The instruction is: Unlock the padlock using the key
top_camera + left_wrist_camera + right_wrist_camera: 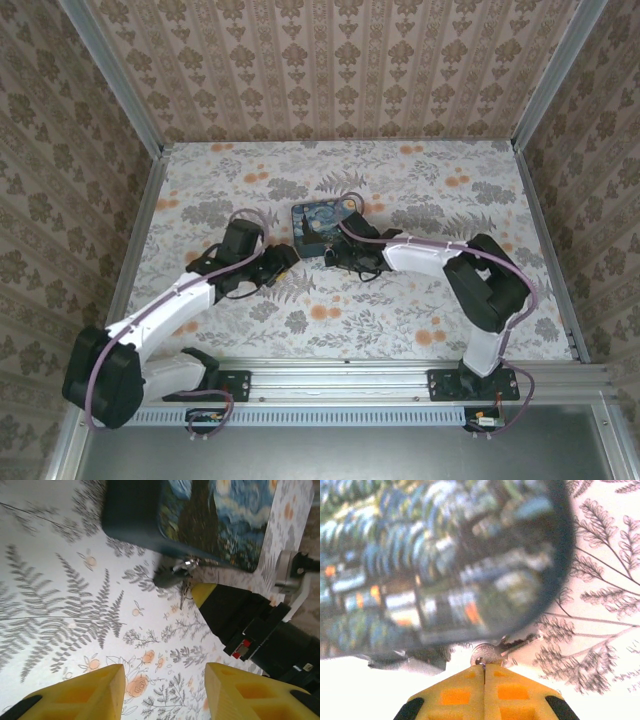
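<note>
The right end effector (484,667) has its yellow fingers (454,696) pressed flat together, one thin seam between them. At their tips sits the key (488,653), its round silvery head touching the fingers and a slim metal part running away towards the fern-printed surface (605,580). Just beyond lies the blue swirl-painted box (445,555), blurred, its rounded corner above the key. A dark grey shape (410,662) by the box's near edge is too blurred to identify

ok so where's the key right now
In the right wrist view the key sits at the tips of the right gripper, whose fingers are closed on its round head, just beside the edge of the blue box.
</note>
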`<state>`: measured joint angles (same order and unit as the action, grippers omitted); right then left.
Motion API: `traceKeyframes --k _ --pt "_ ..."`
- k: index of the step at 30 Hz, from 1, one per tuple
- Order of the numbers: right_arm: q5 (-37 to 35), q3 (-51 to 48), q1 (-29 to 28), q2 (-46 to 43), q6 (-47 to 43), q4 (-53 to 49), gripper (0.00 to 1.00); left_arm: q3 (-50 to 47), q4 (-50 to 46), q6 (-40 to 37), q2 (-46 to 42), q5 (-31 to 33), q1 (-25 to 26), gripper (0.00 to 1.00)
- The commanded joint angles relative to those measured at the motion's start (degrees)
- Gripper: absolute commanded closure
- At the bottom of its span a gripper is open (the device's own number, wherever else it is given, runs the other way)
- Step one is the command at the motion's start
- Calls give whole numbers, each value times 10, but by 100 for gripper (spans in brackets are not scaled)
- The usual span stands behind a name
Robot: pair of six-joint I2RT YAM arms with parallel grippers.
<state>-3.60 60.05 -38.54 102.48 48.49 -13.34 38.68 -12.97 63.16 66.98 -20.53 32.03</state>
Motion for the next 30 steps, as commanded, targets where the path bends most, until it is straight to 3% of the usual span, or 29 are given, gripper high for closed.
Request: traceKeyframes --k 1,8,15,22,30 --pt "43 -37 9 -57 -45 29 100 -11 65 -23 32 -33 18 54" --pt "176 -98 50 -153 -93 66 100 -11 243 45 138 -103 47 54" --pt "228 -81 59 -215 -102 36 100 -30 469 255 218 -102 58 52" --pt "247 -80 58 -223 -74 61 100 -36 522 394 242 -55 83 46" --pt "251 -93 53 -239 -41 114 100 -23 531 439 257 -58 98 41"
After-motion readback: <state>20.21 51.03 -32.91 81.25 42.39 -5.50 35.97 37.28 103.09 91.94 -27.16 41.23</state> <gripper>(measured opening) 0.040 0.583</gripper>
